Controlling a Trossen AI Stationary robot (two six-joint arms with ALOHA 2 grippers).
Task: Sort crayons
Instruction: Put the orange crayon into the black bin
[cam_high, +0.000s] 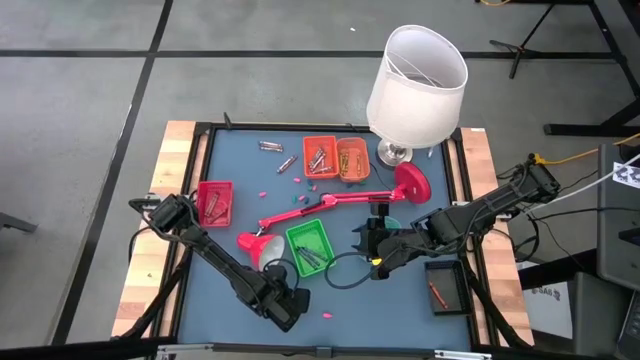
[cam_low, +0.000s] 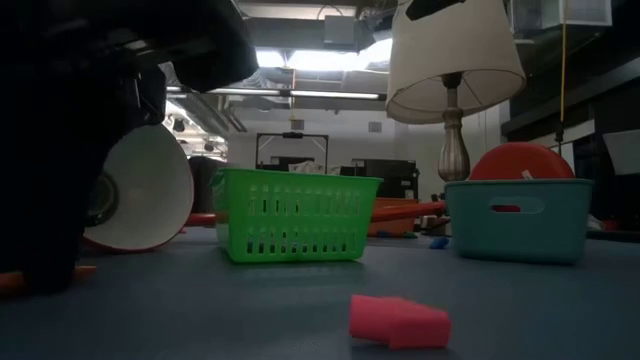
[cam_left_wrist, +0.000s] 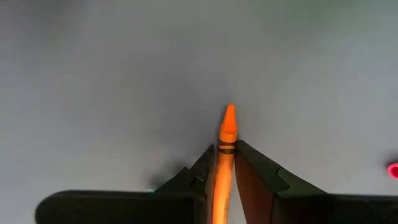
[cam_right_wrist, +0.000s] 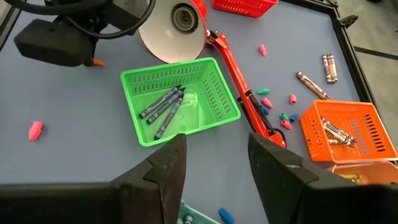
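The left hand (cam_high: 290, 308) sits low at the near edge of the blue-topped desk (cam_high: 240, 175), its two dark fingers (cam_left_wrist: 199, 174) pinching a thin orange paper-wrapped crayon (cam_left_wrist: 226, 134) along its length, with the waxy tip poking out in front over bare mat. A stick like this is light and stiff but snaps easily, and the paper sleeve gives better purchase than the slick wax, so a hold on the wrapped middle, as here, looks about right; a hard squeeze is probably not needed.

Further along the left side stands a small red slotted plastic tray (cam_high: 214, 201). Toward the middle lies the white dome shade of the red desk lamp (cam_right_wrist: 174, 25), and just beside it a green slotted plastic tray (cam_right_wrist: 180, 99) holding a few dark crayons (cam_right_wrist: 165, 106); their true colour is hard to judge from here. A small pink stub (cam_low: 398, 322) rests on the mat near the front edge.

At the back, loose grey-wrapped crayons (cam_high: 271, 147) lie on the mat beside an orange plastic tray (cam_high: 320, 156), which holds several more, with small coloured bits scattered in front of it.

The right hand (cam_right_wrist: 211, 171) hovers above the desk right of the green tray, its fingers spread apart and empty. Below it sits a teal plastic tray (cam_low: 517, 218), and far right a dark tray (cam_high: 445, 285) holds one reddish crayon (cam_high: 436, 293). A tall lamp with a white fabric shade (cam_high: 418, 85) stands at the back right.
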